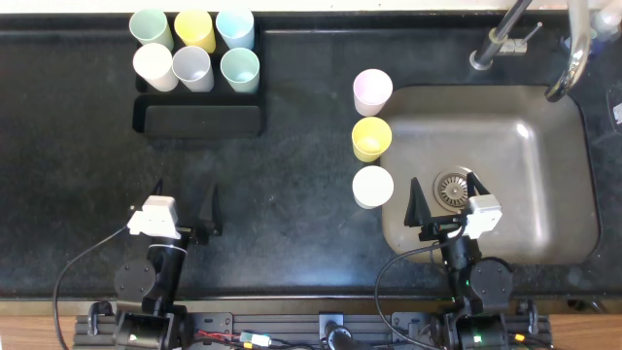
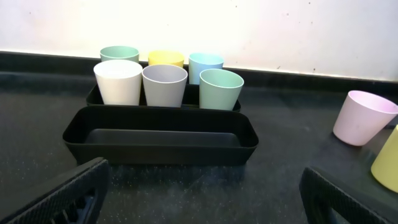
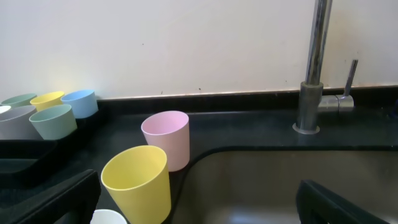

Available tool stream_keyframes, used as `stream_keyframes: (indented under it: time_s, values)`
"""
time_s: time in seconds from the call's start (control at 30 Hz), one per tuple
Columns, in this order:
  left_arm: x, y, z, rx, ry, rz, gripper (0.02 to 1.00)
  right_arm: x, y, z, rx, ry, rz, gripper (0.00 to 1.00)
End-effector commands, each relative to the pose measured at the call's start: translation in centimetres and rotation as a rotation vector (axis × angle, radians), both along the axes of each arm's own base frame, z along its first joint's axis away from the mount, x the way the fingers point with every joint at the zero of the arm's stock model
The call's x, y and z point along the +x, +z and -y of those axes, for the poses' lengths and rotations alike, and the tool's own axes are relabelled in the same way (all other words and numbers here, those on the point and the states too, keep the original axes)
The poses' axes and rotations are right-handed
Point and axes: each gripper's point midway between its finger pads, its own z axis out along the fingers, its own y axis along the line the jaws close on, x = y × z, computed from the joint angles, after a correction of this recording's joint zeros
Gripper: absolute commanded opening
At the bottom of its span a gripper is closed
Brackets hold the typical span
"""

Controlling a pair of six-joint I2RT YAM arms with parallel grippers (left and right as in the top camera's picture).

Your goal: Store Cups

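Note:
Three loose cups stand in a row on the counter beside the sink: a pink cup (image 1: 372,90) (image 2: 362,117) (image 3: 166,139), a yellow cup (image 1: 371,138) (image 3: 138,182) and a white cup (image 1: 372,187) (image 3: 107,217). A black tray (image 1: 198,120) (image 2: 160,134) at the back left holds several cups (image 1: 192,66) (image 2: 164,84) in its far part; its near compartment is bare. My left gripper (image 1: 185,206) (image 2: 202,199) is open over the counter in front of the tray. My right gripper (image 1: 448,201) (image 3: 199,202) is open over the sink, right of the white cup.
A steel sink (image 1: 544,165) with a drain (image 1: 453,189) takes up the right side. A faucet (image 1: 505,34) (image 3: 313,68) stands behind it. Dark counter (image 1: 292,194) lies between the tray and the loose cups.

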Motion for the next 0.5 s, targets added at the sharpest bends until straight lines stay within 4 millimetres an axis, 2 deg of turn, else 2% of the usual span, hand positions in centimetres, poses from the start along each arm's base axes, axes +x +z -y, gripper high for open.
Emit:
stream_keyframes:
  time_s: [0.03, 0.13, 0.27, 0.37, 0.5]
  values:
    - [0.0, 0.6, -0.5, -0.020, 0.028, 0.022, 1.000, 0.0, -0.2, 0.3, -0.003, -0.013, 0.005, 0.998]
    - [0.2, 2.6, -1.6, -0.025, 0.090, 0.090, 1.000, 0.0, -0.2, 0.3, -0.003, -0.013, 0.005, 0.998]
    - [1.5, 7.7, -1.9, -0.025, 0.109, 0.097, 1.000, 0.0, -0.2, 0.3, -0.003, -0.013, 0.005, 0.996]
    - [4.7, 11.9, -1.1, -0.014, 0.085, 0.017, 1.000, 0.0, -0.2, 0.3, -0.003, -0.013, 0.005, 0.998]
    - [10.7, 16.6, 1.9, 0.018, -0.004, -0.153, 1.000, 0.0, -0.2, 0.3, -0.003, -0.013, 0.005, 0.996]
